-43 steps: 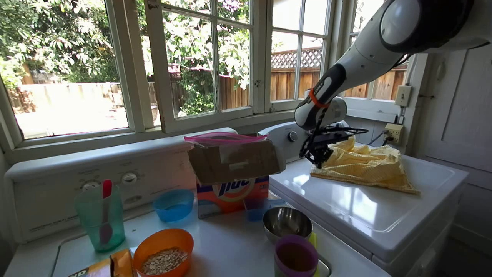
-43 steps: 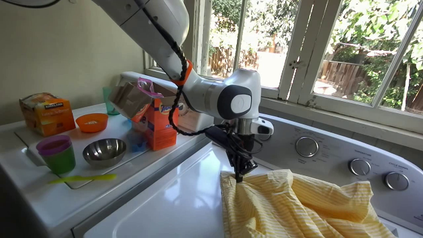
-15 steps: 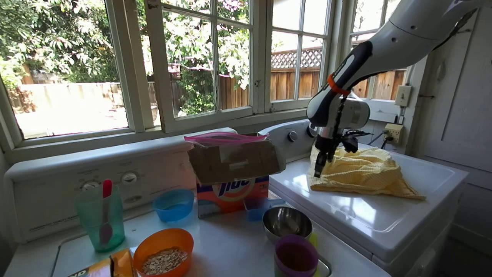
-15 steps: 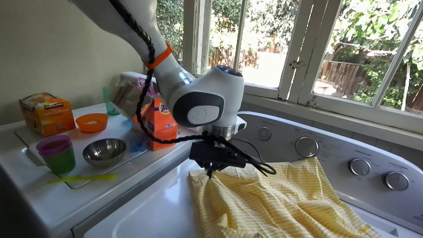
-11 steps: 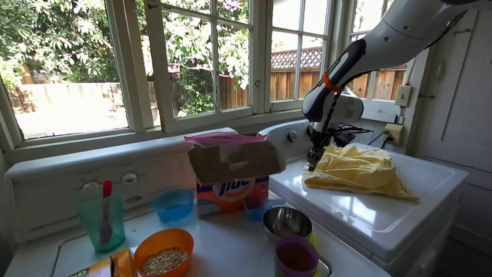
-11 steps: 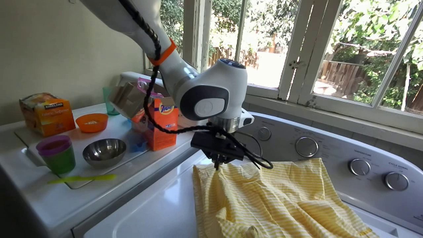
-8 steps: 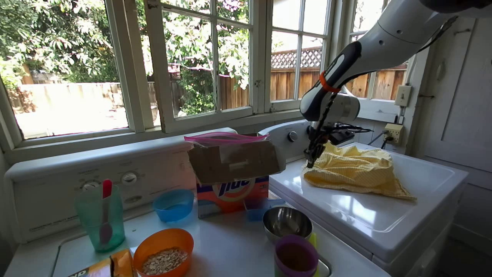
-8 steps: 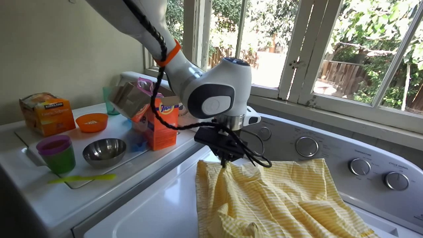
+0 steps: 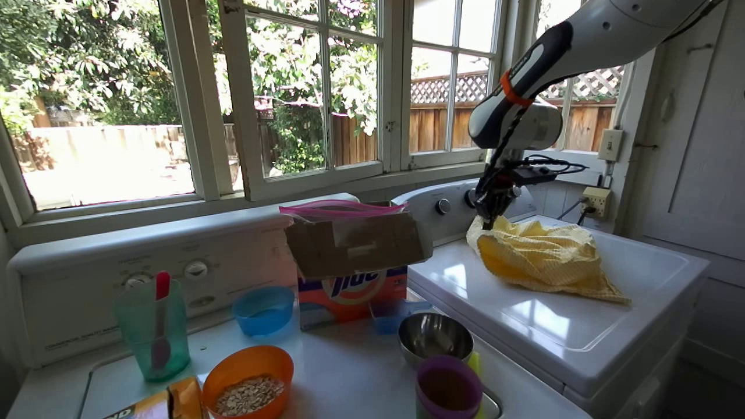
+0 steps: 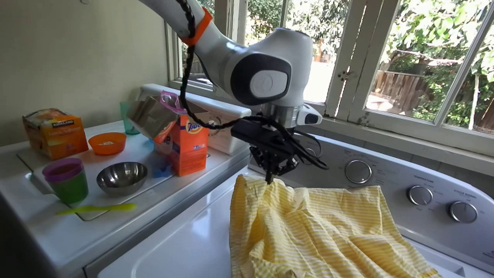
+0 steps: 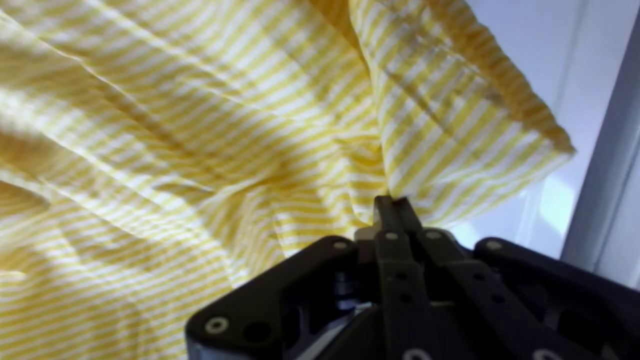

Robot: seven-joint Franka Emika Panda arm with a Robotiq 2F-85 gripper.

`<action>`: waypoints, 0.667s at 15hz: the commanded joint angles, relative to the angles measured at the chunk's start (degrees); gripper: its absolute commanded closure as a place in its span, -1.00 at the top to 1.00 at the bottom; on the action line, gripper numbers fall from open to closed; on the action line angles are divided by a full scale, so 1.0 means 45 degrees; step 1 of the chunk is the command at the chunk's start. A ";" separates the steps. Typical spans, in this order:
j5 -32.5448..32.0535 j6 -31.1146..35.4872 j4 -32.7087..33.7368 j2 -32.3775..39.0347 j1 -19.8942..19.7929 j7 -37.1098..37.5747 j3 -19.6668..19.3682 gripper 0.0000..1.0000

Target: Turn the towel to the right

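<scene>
The towel (image 10: 328, 227), a wrinkled yellow-and-white striped cloth, is spread over the white machine top. In both exterior views my gripper (image 9: 489, 226) points down at the towel's end nearest the detergent box, and that end is raised off the surface in a peak. My wrist view shows the fingertips pressed together with a fold of the towel (image 11: 300, 125) running into them. A loose flap of cloth hangs beside the fingers (image 11: 383, 212). The far portion of the towel still lies on the machine.
A control panel with knobs (image 10: 358, 172) rises behind the towel. On the neighbouring machine stand a Tide box (image 10: 189, 146), a metal bowl (image 10: 122, 178), stacked cups (image 10: 67, 181) and an orange bowl (image 9: 247, 381). A window (image 9: 314, 93) is close behind the arm.
After shifting toward the detergent box side earlier, my gripper has risen over the last half second. The gripped end of the towel has come up with it, while the rest has barely moved.
</scene>
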 commanded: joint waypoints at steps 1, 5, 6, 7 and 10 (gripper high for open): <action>-0.1045 -0.0441 -0.0291 -0.0603 0.0106 0.1921 -0.0923 -1.00; -0.0506 -0.0691 0.0008 -0.0362 -0.0016 0.1430 -0.0810 -1.00; -0.0270 -0.0646 0.0037 -0.0328 -0.0020 0.1264 -0.0672 -1.00; -0.0033 -0.0632 0.0044 -0.0309 -0.0035 0.1043 -0.0515 -1.00; 0.2556 -0.0326 0.0140 -0.0171 -0.0483 -0.0831 0.0481 -1.00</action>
